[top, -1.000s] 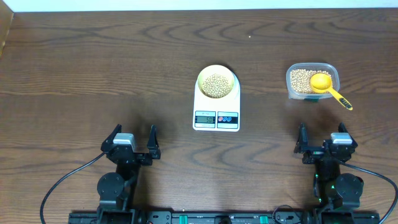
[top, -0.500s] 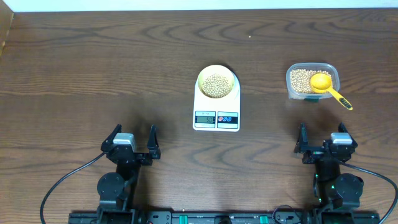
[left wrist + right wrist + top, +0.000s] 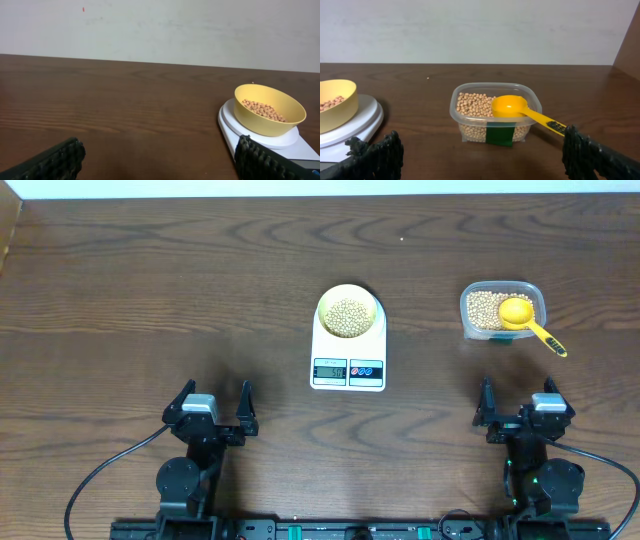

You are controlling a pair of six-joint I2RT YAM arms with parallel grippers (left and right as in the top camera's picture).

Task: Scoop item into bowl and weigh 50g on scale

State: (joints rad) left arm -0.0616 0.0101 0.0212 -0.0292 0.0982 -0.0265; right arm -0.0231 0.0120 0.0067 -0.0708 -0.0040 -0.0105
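Note:
A pale yellow bowl (image 3: pixel 349 312) holding tan beans (image 3: pixel 348 316) sits on the white scale (image 3: pixel 348 352) at the table's middle; its display (image 3: pixel 330 371) is lit. The bowl (image 3: pixel 270 110) and scale (image 3: pixel 235 125) also show in the left wrist view, and at the left edge of the right wrist view (image 3: pixel 335 107). More beans (image 3: pixel 485 310) fill a clear tub (image 3: pixel 502 310) at the right, with a yellow scoop (image 3: pixel 525 319) resting in it. The tub (image 3: pixel 495 114) and scoop (image 3: pixel 517 107) face the right gripper. My left gripper (image 3: pixel 212 408) and right gripper (image 3: pixel 520 412) are open, empty, near the front edge.
The dark wood table (image 3: pixel 150 300) stretches bare to the left and behind the scale. A pale wall (image 3: pixel 160 25) stands beyond the table's far edge. Cables (image 3: pixel 100 470) run along the front by the arm bases.

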